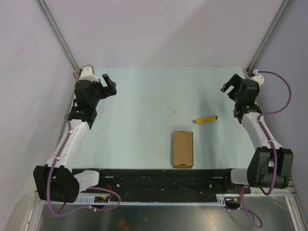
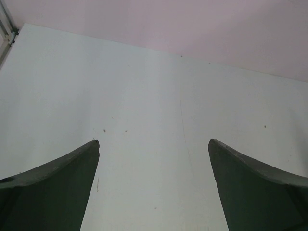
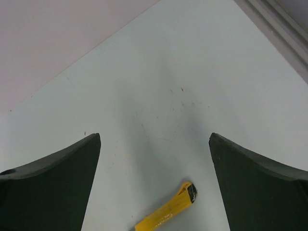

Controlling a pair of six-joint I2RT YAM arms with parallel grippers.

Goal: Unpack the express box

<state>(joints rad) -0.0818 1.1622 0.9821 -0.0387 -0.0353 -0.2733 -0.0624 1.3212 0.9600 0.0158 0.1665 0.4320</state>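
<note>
Looking down from above, you see both arms reaching from their bases along the side edges of the bench [image 1: 144,96], elbows bent, wrists over the far corners. Your left gripper [image 1: 110,85] hangs over the far-left corner with its jaws spread wide and nothing between them. Its wrist camera shows only bare surface between the two dark fingers [image 2: 57,187]. Your right gripper [image 1: 230,83] sits over the far-right corner, likewise wide apart and empty, angled inward toward the middle.

The express box [image 1: 183,149] lies flat and closed near the front edge, slightly right of centre, its long side running away from you, well apart from both grippers. A yellow utility knife [image 1: 205,119] lies just beyond the box and to its right, nearer the right arm. The right wrist view catches one end of it low between the fingers, not touching them.

The bench is pale mint-green with a few small dark specks and faint scuffs. Plain lilac-grey walls enclose it on three sides, with metal frame rails [image 1: 61,38] rising at the back corners.
</note>
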